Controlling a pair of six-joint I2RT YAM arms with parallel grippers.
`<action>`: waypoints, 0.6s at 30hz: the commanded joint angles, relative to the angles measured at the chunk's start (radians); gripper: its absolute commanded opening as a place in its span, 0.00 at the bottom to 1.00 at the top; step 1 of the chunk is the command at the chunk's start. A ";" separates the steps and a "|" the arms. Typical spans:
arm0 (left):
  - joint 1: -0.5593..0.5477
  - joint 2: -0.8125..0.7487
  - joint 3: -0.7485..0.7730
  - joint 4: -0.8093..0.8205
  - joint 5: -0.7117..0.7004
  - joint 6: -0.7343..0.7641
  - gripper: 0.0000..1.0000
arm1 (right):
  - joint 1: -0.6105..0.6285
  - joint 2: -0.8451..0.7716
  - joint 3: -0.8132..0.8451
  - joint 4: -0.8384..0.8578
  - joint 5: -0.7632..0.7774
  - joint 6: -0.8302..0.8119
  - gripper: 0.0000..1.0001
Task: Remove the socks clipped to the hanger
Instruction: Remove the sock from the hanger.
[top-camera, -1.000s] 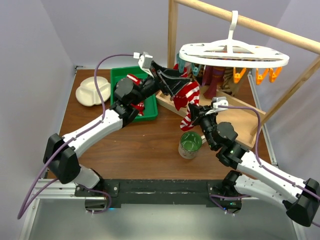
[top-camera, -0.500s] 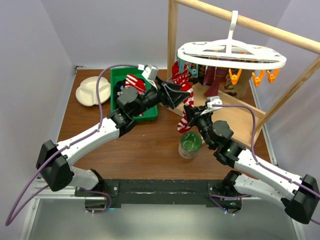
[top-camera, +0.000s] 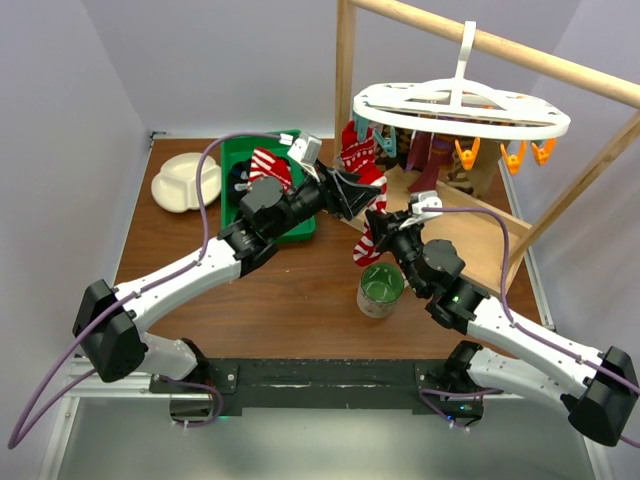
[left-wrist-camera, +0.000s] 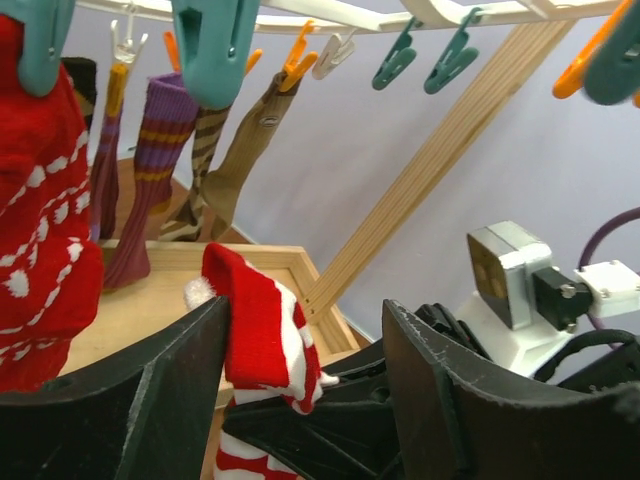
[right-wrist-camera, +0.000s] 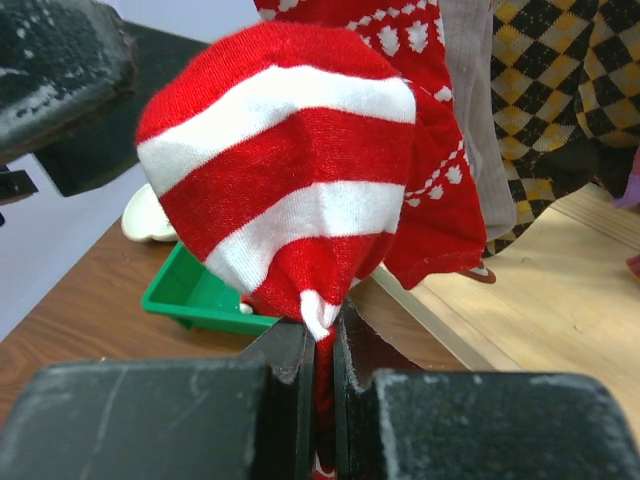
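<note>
While the right gripper (right-wrist-camera: 322, 350) is clamped shut on the red-and-white striped sock (right-wrist-camera: 285, 180), the left gripper (left-wrist-camera: 305, 330) stands open just beside that sock, and beyond them other socks (top-camera: 430, 150) hang clipped under the white hanger (top-camera: 460, 108).

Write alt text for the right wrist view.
The right gripper is pinched shut on a red-and-white striped sock that bulges above it. Behind hang a red patterned sock and a checkered sock; a green bin shows at lower left.
</note>
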 joint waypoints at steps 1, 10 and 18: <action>-0.006 -0.011 -0.017 -0.015 -0.072 0.022 0.69 | -0.002 -0.017 0.046 0.049 -0.008 0.007 0.00; -0.006 -0.016 -0.034 0.004 -0.045 0.022 0.75 | -0.002 -0.020 0.051 0.051 -0.006 0.006 0.00; -0.006 0.010 -0.025 0.064 0.012 -0.004 0.64 | -0.002 0.006 0.049 0.060 -0.026 0.023 0.00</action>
